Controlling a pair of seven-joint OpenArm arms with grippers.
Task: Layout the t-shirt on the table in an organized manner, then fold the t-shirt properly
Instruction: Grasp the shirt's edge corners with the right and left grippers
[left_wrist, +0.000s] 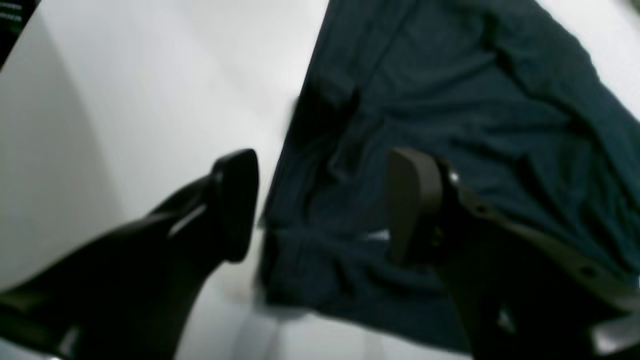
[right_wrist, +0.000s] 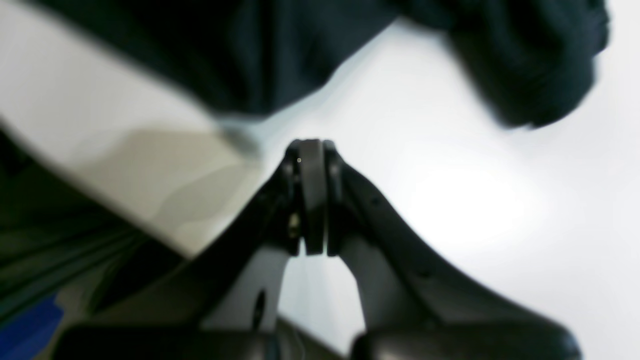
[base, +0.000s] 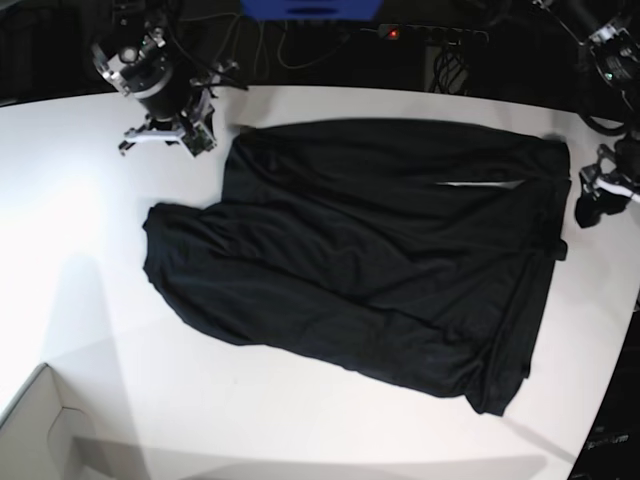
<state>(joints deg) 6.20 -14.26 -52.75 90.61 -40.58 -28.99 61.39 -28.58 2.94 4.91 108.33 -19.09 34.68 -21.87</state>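
The black t-shirt (base: 380, 250) lies spread over the middle of the white table (base: 80, 250), wrinkled, its lower part slanting toward the front right. My left gripper (left_wrist: 325, 205) is open just above the shirt's (left_wrist: 450, 100) edge, one finger (left_wrist: 235, 205) over bare table and the other over cloth, with nothing held. In the base view the left gripper (base: 588, 205) sits at the shirt's right side. My right gripper (right_wrist: 312, 195) is shut and empty, hovering over the table near the shirt (right_wrist: 225, 55). It stands by the shirt's back left corner (base: 195, 140).
A white box corner (base: 40, 430) pokes in at the front left. Cables and a power strip (base: 430, 35) run behind the table's back edge. The table's curved edge (base: 610, 390) runs down the right side.
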